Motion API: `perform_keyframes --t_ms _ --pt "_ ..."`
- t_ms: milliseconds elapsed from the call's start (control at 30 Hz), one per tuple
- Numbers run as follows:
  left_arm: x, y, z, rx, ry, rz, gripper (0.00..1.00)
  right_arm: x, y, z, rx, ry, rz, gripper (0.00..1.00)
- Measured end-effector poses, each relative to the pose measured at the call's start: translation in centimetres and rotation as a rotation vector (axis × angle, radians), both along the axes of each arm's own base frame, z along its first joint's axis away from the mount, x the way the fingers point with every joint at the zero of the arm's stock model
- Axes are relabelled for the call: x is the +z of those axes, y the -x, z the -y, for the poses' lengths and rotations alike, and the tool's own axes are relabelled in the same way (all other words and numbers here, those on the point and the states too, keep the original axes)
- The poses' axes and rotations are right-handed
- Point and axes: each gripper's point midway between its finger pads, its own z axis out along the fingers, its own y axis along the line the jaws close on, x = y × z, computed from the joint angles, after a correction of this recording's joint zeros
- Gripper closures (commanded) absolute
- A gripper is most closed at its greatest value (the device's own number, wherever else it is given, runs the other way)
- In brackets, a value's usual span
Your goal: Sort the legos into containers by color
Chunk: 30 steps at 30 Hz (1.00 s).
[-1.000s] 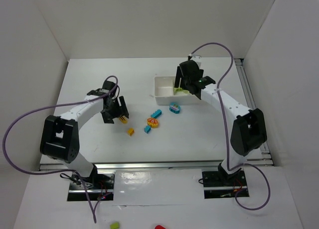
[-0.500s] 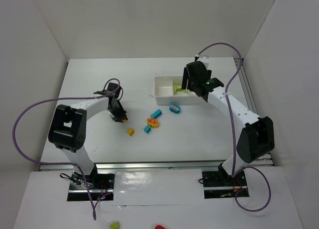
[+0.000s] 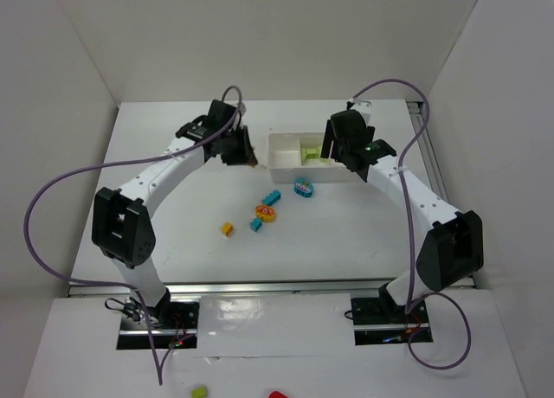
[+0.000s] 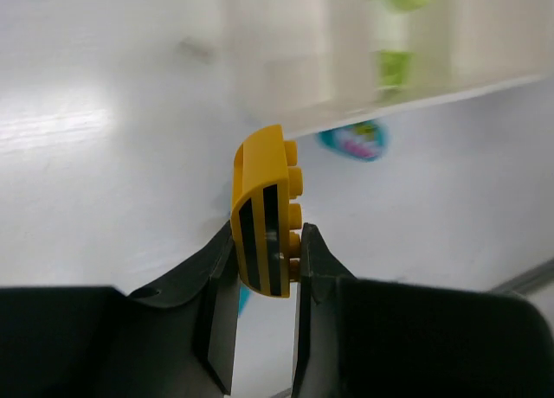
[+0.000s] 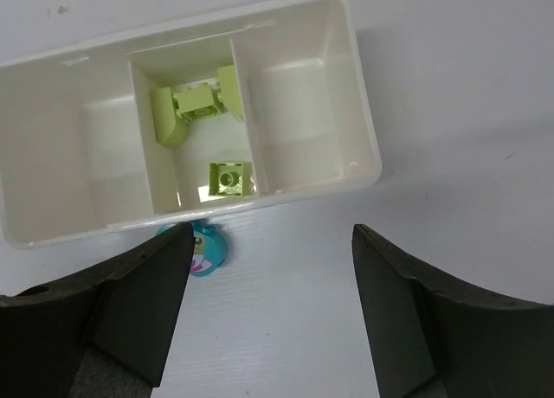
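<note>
The tray [image 3: 286, 169] lies toward the back of the surface [image 3: 164, 216], its three compartments in a row from left to right. In the middle compartment lie four bricks [image 5: 229, 178]: three together at the far end, one against the near wall. Just in front of that wall, on the surface, sits a round piece [image 3: 304, 188]. Nearer to me and leftward lie a loose brick [image 3: 272, 196], a second round piece [image 3: 266, 213], another brick [image 3: 256, 225] just beside it, and a last brick [image 3: 227, 228] apart, farthest left. My left gripper [image 4: 267, 242], just left of the tray, has a held brick [image 4: 260, 177] between its fingers.
</note>
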Motion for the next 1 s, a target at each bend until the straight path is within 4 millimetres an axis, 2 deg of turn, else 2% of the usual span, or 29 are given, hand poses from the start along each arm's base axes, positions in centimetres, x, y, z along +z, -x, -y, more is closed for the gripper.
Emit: perform_keyframes --t_ms 100,200,233,300,400,467,500,533,600,633,733,833,900,1000 --pt "5.8 -2.2 4.7 -0.113 0.081 0.144 0.93 -0.1 0.5 0.5 -0.018 -0.015 -0.003 0.19" --pt "7.7 -4.0 8.5 -0.187 0.122 0.198 0.93 -0.4 1.7 1.0 -0.028 -0.025 -0.017 0.19" --pt "7.5 -4.7 9.3 -0.199 0.126 0.202 0.93 -0.4 2.2 1.2 -0.031 -0.026 -0.023 0.19" --pt "5.9 -6.0 10.7 -0.211 0.119 0.181 0.93 0.0 3.2 1.6 -0.038 -0.03 -0.03 0.19" --pt "2.1 -7.7 11.9 -0.213 0.092 0.118 0.87 1.3 4.4 2.2 -0.055 -0.051 -0.009 0.19" --pt "-0.1 -8.6 12.3 -0.21 0.075 0.085 0.71 1.9 5.2 2.7 -0.067 -0.061 0.001 0.19" --pt "-1.3 -8.9 12.4 -0.209 0.063 0.059 0.52 2.2 5.7 3.0 -0.073 -0.067 0.004 0.19" --pt "-2.0 -9.1 12.5 -0.208 0.054 0.051 0.4 2.4 6.0 3.1 -0.076 -0.072 0.008 0.19" --pt "-2.8 -9.3 12.4 -0.206 0.038 0.035 0.23 2.4 6.7 3.3 -0.081 -0.082 0.008 0.19" --pt "-3.0 -9.2 12.3 -0.202 0.031 0.028 0.18 2.1 7.1 3.4 -0.083 -0.085 0.0 0.19" --pt "-2.4 -9.2 12.0 -0.196 0.021 0.038 0.14 0.7 7.9 3.5 -0.085 -0.084 -0.039 0.19" --pt "-1.1 -8.6 11.2 -0.192 -0.005 0.062 0.2 -0.6 8.6 3.5 -0.08 -0.082 -0.08 0.19" --pt "-0.2 -7.0 9.7 -0.178 -0.037 0.07 0.21 -0.9 8.7 3.5 -0.08 -0.084 -0.088 0.19" --pt "1.5 -3.2 7.0 -0.156 -0.079 0.074 0.2 -0.9 8.7 3.4 -0.079 -0.088 -0.088 0.19"
